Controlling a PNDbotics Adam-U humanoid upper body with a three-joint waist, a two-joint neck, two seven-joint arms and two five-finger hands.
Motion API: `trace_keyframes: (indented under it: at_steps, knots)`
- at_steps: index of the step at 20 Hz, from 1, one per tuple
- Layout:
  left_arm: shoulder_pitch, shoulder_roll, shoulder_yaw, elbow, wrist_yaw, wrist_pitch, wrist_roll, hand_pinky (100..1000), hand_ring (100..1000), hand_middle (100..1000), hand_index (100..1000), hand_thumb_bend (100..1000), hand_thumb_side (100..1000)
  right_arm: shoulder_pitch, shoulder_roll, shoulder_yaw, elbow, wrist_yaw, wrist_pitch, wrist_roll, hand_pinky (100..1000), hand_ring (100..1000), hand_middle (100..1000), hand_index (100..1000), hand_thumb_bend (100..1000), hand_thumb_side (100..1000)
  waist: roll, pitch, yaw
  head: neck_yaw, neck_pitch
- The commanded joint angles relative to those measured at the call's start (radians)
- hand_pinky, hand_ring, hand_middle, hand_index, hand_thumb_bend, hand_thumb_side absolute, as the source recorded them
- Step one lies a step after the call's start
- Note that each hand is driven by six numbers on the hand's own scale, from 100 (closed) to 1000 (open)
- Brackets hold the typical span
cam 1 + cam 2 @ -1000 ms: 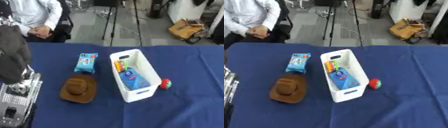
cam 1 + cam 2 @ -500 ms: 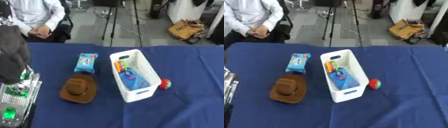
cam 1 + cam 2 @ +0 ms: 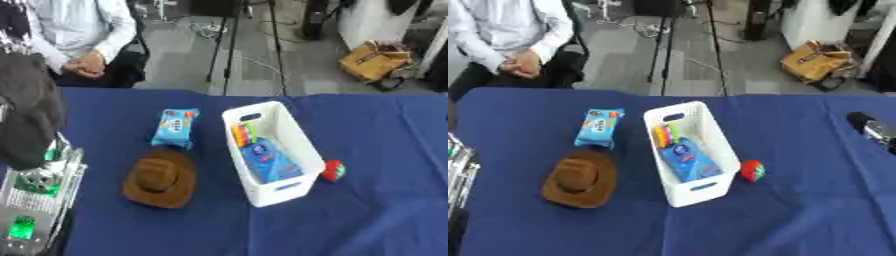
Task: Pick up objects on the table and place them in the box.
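Roughly midway through the task, the white box (image 3: 268,152) stands near the centre of the blue tabletop (image 3: 376,210) and already holds a blue packet (image 3: 269,162) lying in its lower half, with some yellow, orange and green items (image 3: 241,134) at its upper end. Three things remain outside it: a blue snack pack (image 3: 174,128) left of the box's upper end, a brown cowboy hat (image 3: 160,178) below that pack at centre left, and a small red and green object (image 3: 752,170) just beside the box's right wall. None of these is touched by the robot. Robot arm structure (image 3: 35,200) fills the left edge of the left eye view, and a silver, black-tipped part (image 3: 870,127) enters at the right edge of the right eye view; neither shows a hand, so whether the fingers are apart or together cannot be told.
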Motion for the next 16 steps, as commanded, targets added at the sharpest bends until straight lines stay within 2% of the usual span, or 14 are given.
trace_keyframes:
  at_steps: [1,10,16]
  knots:
    - [-0.010,0.026,-0.003,-0.014,0.007,0.001,-0.009,921,947,907,993,100,1000,-0.041,-0.077,0.043,0.056,-0.050,-0.017,0.056,884,908,887,934,497,872,-0.007,-0.027,0.000,-0.004,-0.001]
    - [-0.009,0.028,-0.010,-0.014,0.016,0.001,-0.021,921,947,902,989,100,1000,-0.136,-0.087,0.167,0.249,-0.141,-0.069,0.142,886,909,888,939,502,788,-0.018,-0.029,0.006,-0.007,-0.007]
    - [-0.010,0.030,-0.016,-0.014,0.021,0.001,-0.028,921,947,901,989,100,1000,-0.212,-0.054,0.233,0.369,-0.139,-0.117,0.178,894,921,898,953,503,768,-0.025,-0.033,0.010,-0.010,-0.006]
